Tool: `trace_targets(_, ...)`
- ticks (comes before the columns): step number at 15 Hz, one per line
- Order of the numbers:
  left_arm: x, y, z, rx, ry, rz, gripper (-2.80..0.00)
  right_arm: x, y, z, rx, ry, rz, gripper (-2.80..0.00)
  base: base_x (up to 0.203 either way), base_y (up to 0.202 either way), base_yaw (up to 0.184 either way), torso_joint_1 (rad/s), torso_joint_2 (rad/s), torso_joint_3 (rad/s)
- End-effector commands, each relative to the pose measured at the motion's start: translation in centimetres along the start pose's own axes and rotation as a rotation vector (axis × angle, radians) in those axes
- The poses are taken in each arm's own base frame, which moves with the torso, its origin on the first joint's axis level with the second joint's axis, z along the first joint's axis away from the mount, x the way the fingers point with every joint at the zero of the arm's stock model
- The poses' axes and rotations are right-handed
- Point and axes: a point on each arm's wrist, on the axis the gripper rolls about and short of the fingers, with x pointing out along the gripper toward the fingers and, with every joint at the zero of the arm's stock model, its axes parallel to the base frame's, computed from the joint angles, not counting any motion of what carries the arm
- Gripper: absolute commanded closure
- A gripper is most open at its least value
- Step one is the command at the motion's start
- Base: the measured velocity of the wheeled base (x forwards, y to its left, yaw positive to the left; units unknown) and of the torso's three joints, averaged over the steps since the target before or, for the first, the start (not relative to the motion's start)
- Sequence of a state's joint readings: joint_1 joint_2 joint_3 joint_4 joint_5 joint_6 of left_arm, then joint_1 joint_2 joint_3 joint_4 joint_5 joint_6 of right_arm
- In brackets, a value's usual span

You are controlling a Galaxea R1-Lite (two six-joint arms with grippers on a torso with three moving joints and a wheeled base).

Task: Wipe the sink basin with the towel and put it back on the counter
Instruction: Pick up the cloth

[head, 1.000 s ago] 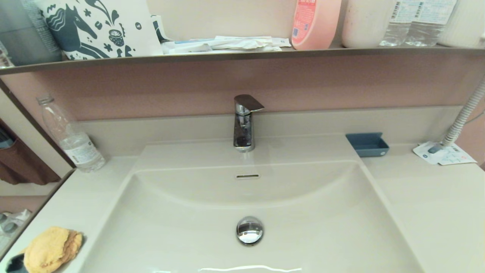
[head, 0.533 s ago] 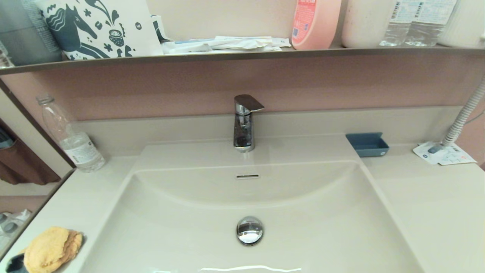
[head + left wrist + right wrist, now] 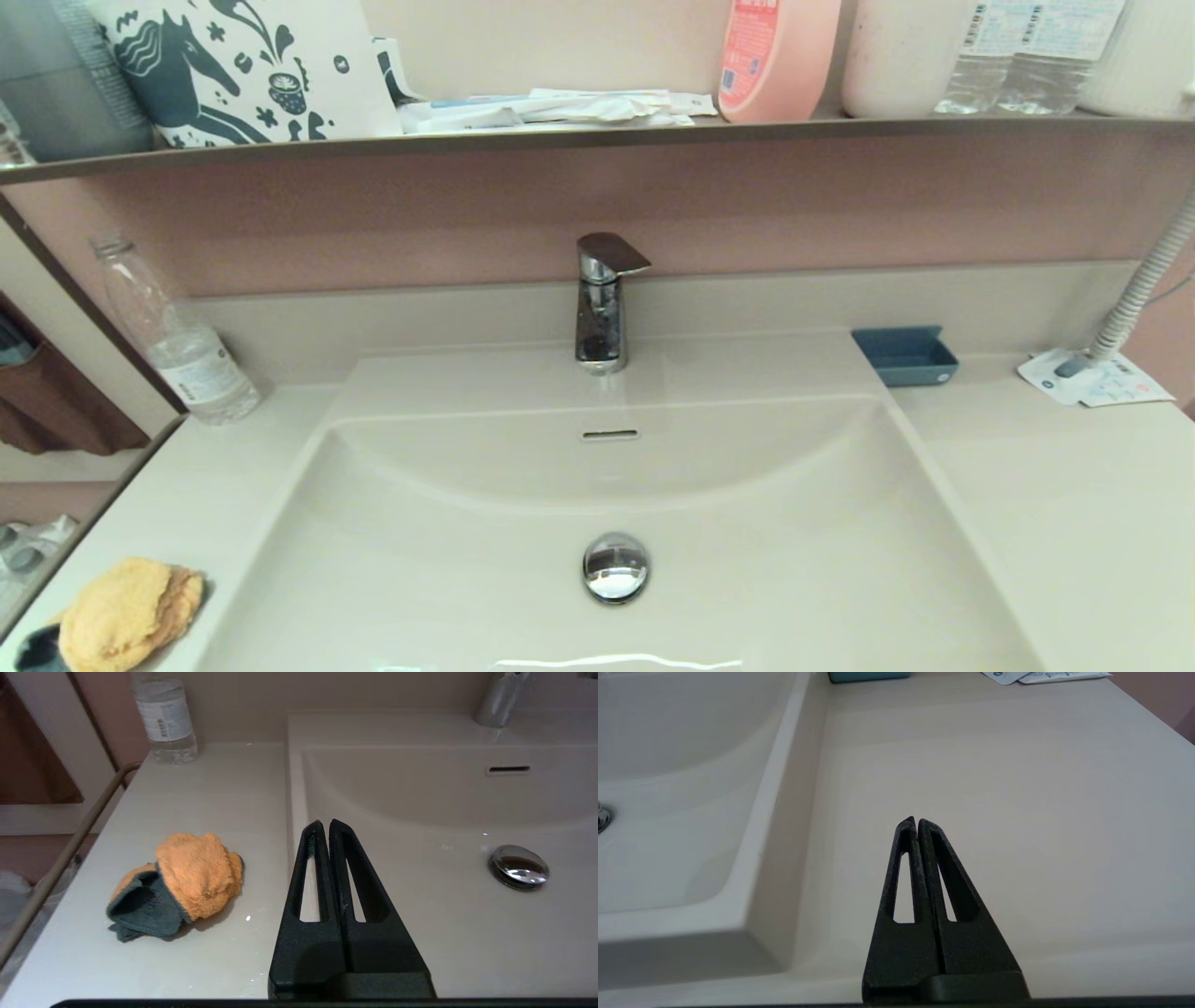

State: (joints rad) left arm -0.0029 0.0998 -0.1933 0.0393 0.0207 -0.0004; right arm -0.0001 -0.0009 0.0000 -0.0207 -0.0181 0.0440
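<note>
Two black tools are in view, one for each arm, and both have their fingers pressed together with nothing between them. The left tool point(image 3: 323, 823) hangs over the near left rim of the large glossy off-white sink basin point(image 3: 448, 560), beside the small fluffy yellow-orange terry towel point(image 3: 198, 872). The towel lies as a lumpy wad, with a dark grey part showing, on the smooth off-white bench point(image 3: 210, 793) to the left of the basin, near its front edge. The right tool point(image 3: 916, 822) rests idle over the bench on the right side.

I judge the wiping is not yet begun. One risk is that the closed fingers come down on the soft wad and only push it toward the front edge, where it can fall. Another risk is a shallow pinch that takes only one fold.
</note>
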Motion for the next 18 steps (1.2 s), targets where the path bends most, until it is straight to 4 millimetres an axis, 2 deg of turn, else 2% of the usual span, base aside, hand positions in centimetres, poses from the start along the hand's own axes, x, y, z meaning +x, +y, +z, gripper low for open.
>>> trace_targets(1,1.3,0.0,1.6,0.002,0.078,0.037,0.0,0.0,0.0,0.0,-0.001,0.0,-0.002,0.0,0.0,0.0,0.0,0.0,0.0,0.0)
trace_targets(5,5.2,0.2,5.1,-0.04,0.236,0.152,0.0,0.0,0.0,0.0,-0.001,0.0,-0.002,0.0,0.0,0.0,0.0,0.0,0.0,0.0)
trace_targets(10,10.4,0.3,5.6,-0.091,0.436,0.201,0.0,0.0,0.0,0.0,0.0,0.0,-0.001,0.0,0.0,0.0,0.0,0.0,0.0,0.0)
trace_targets(13,14.5,2.2,8.2,-0.141,0.499,0.34,0.0,0.0,0.0,0.0,0.0,0.0,0.0,0.0,0.0,0.0,0.0,0.0,0.0,0.0)
trace_targets(15,15.2,3.8,9.0,-0.205,0.606,0.393,0.0,0.0,0.0,0.0,0.0,0.001,0.0,0.0,0.0,0.0,0.0,0.0,0.0,0.0)
trace_targets(18,14.7,5.0,8.2,-0.295,0.748,0.437,0.0,0.0,0.0,0.0,0.0,0.0,-0.001,0.0,0.0,0.0,0.0,0.0,0.0,0.0)
